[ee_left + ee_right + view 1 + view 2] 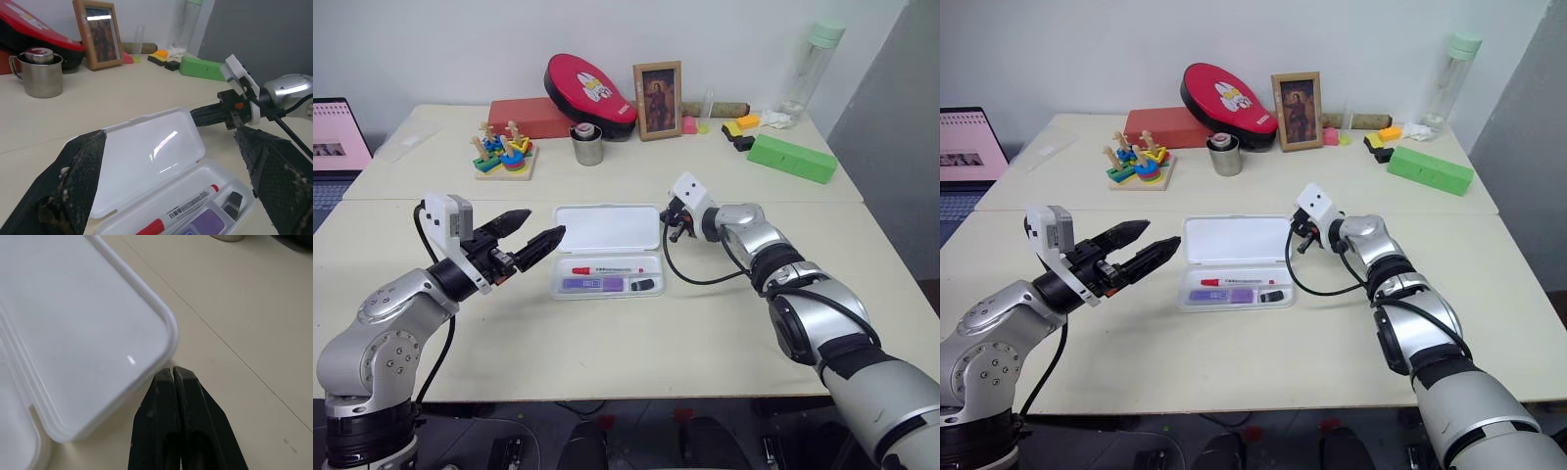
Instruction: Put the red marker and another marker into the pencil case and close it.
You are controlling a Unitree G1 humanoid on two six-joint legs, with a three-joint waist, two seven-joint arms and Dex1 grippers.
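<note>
The pencil case [607, 250] is laid open on the table [724, 323] with the red marker [607, 268] and the purple marker [591, 285] inside, while the right gripper [172, 374], jaws pressed together, is held at the lid's corner and the left gripper [536, 231] is held beside it, jaws spread.

Indoor test room or laboratory arranged as a desk setting. Two pale tables [607, 323] stand pushed together against a plain white wall [460, 39], with a laptop [337, 137] at the left edge of the frame. Along the back lie assorted props: stacking toy [504, 155], framed picture [658, 100], metal cup [587, 147], green box [792, 158], bottle [813, 69].
</note>
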